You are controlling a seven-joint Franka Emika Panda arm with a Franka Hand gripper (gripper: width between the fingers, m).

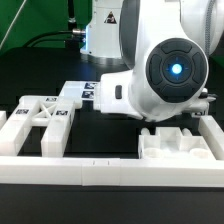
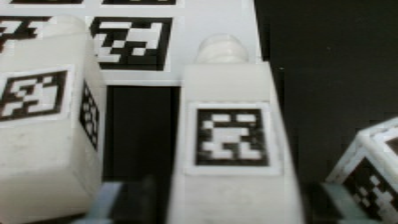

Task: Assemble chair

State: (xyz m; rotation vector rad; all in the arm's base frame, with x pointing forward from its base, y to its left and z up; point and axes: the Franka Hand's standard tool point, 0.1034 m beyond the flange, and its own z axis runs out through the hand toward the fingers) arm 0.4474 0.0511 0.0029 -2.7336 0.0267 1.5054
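**Desk:** What does the exterior view give you?

**Me:** I see the arm (image 1: 165,80) bulking over the middle of the black table (image 1: 110,132), with its round housing turned toward the camera. It hides the fingers from me, so from here I cannot tell what they are doing. On the exterior view's left, a cross-braced chair part (image 1: 45,115) sits just behind the front border rail (image 1: 110,170). On the exterior view's right, a notched block (image 1: 180,142) sits just behind the same rail. The marker board (image 1: 85,93) lies flat farther back, beside the arm.

**Desk:** And the wrist view?

**Me:** There I have the chair post (image 2: 228,120) dead centre, running lengthwise away from the gripper (image 2: 228,208). Its tag faces the camera and its rounded tip is at the far end. The near end of the post passes between the two fingers (image 2: 107,207), one on each flank. I read the jaws as still closing on that near end, well back from the tip.

**Desk:** Anything close to it?

**Me:** A tagged block (image 2: 45,100) stands just beside the post on one flank, with a dark strip of table between them, so they are apart. Another tagged part (image 2: 377,155) sits off the other flank, also apart. The marker board shows beyond the tip, and I cannot tell whether the tip touches it.
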